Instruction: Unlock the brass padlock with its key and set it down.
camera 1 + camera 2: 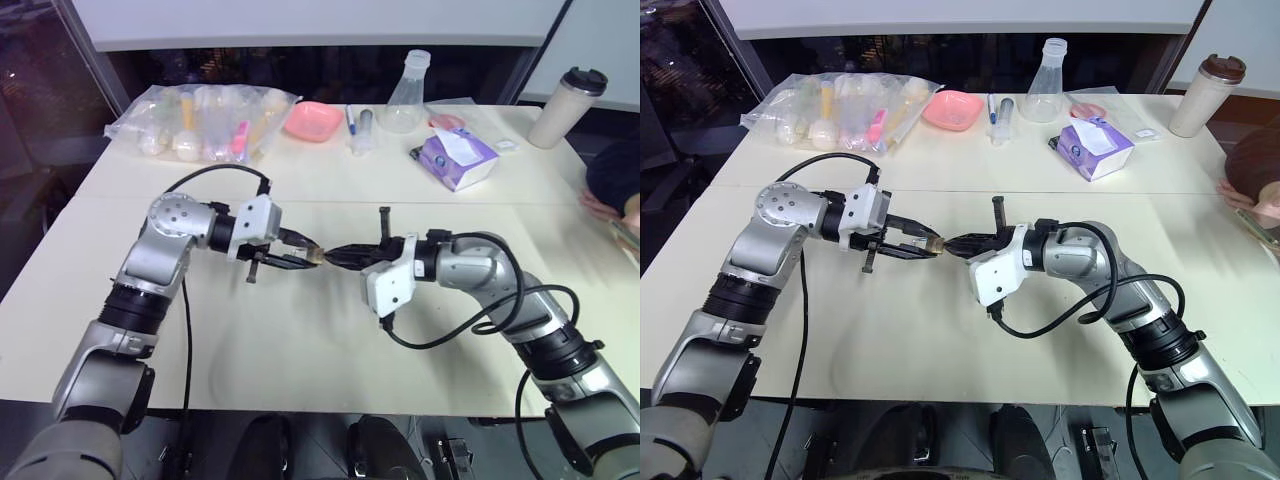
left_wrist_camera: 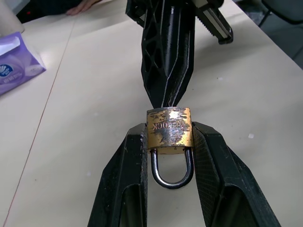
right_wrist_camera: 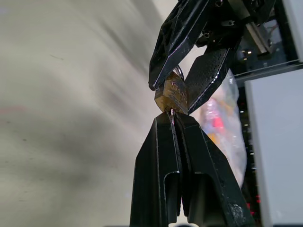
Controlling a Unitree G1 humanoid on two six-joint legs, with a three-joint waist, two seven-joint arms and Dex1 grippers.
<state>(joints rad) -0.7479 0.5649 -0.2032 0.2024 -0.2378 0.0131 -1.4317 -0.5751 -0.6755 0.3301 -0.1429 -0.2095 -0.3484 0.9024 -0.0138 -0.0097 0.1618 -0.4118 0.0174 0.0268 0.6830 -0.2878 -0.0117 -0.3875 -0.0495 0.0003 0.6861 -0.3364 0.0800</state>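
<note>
The brass padlock (image 2: 169, 125) hangs in the air above the middle of the table (image 1: 300, 330). My left gripper (image 2: 169, 129) is shut on its body from both sides, and the silvery shackle (image 2: 172, 172) points back between the fingers. My right gripper (image 3: 171, 119) comes in from the opposite side with its tips against the padlock's far face. It is shut on the key (image 3: 172, 112), of which only a thin pale sliver shows between the fingertips. In the left eye view the two grippers meet tip to tip at the padlock (image 1: 317, 257).
At the back of the table are a clear bag of items (image 1: 200, 122), a pink bowl (image 1: 312, 120), a flask (image 1: 405, 95), a purple tissue pack (image 1: 458, 158) and a tumbler (image 1: 566, 108). A person's hand (image 1: 600, 205) rests at the right edge.
</note>
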